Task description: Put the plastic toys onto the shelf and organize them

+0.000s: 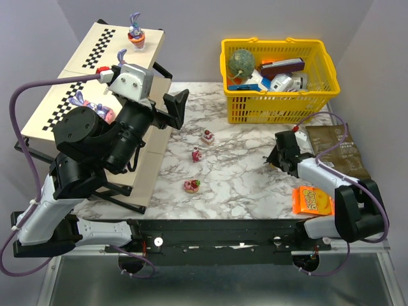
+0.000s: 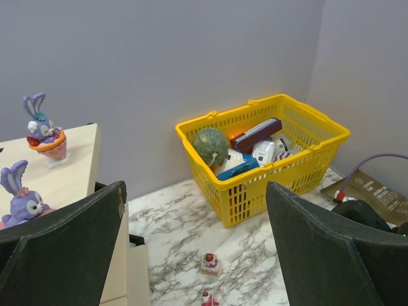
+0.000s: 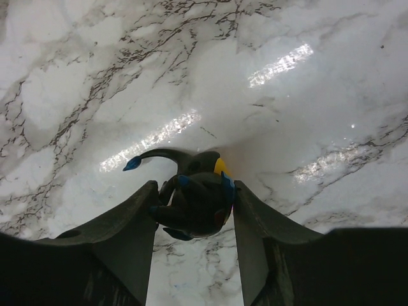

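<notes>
The shelf (image 1: pixel 131 58) stands at the left. One purple-eared rabbit (image 1: pixel 136 30) sits on its top tier and another (image 1: pixel 95 108) on a lower panel; both also show in the left wrist view (image 2: pixel 43 131) (image 2: pixel 22 201). Three small pink-red toys (image 1: pixel 208 136) (image 1: pixel 196 153) (image 1: pixel 192 185) lie on the marble table. My left gripper (image 1: pixel 175 108) is open and empty, raised beside the shelf's right edge. My right gripper (image 1: pixel 275 156) is low over the table, shut on a black figurine (image 3: pixel 194 197) with blue tips and a yellow patch.
A yellow basket (image 1: pixel 278 43) with a green ball and boxes stands at the back right, also in the left wrist view (image 2: pixel 287 164). A brown packet (image 1: pixel 341 150) and an orange snack packet (image 1: pixel 313 201) lie at the right edge.
</notes>
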